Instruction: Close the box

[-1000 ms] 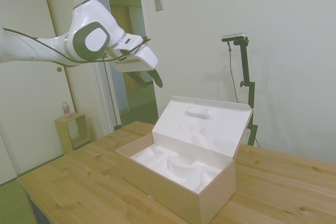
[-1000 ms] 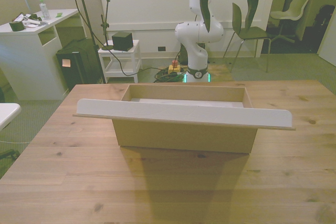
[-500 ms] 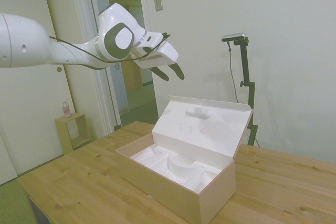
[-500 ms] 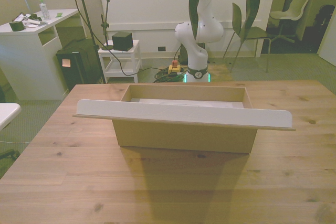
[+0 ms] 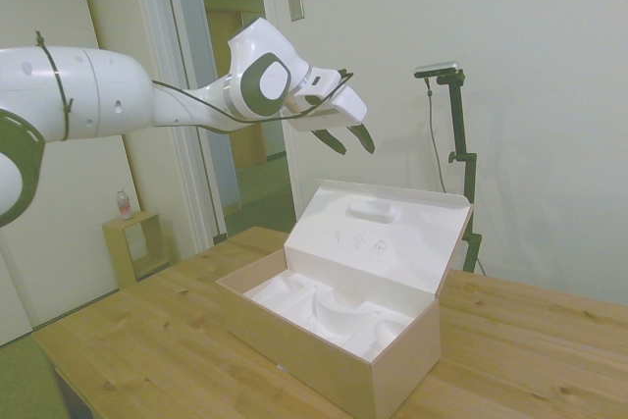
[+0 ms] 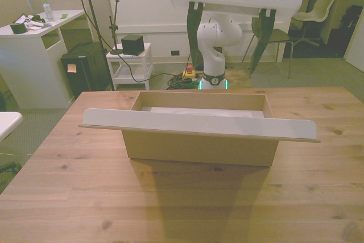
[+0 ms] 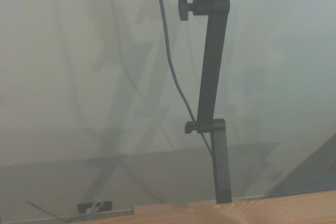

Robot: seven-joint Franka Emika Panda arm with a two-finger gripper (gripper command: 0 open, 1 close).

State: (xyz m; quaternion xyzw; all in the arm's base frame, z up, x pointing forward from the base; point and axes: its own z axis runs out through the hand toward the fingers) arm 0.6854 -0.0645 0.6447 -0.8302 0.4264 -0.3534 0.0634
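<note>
In the side view we see the white arm [image 5: 88, 110] stretching from the left edge of the frame toward the upper middle, its forearm close to level and its wrist bent so the gripper [image 5: 349, 138] slants down and to the right. The two dark fingers [image 5: 363, 137] stand apart and hold nothing, hanging in the air well above the box [image 5: 334, 340]. The box sits on the wooden table [image 5: 147, 340] in the lower middle of the frame, its white moulded insert [image 5: 324, 311] exposed. Its lid [image 5: 378, 235] stands raised along the far long side, white inner face toward us, with an oval bump [image 5: 373, 209] near the top. In the front view the gripper [image 6: 226, 41] fills the top middle, its fingers spread wide, while the box [image 6: 199, 146] lies across the centre of the table [image 6: 68, 197] with the lid's edge [image 6: 199, 124] running across it. The wrist view shows mostly a pale wall [image 7: 79, 77] and a strip of table [image 7: 273, 208] at the bottom edge.
</note>
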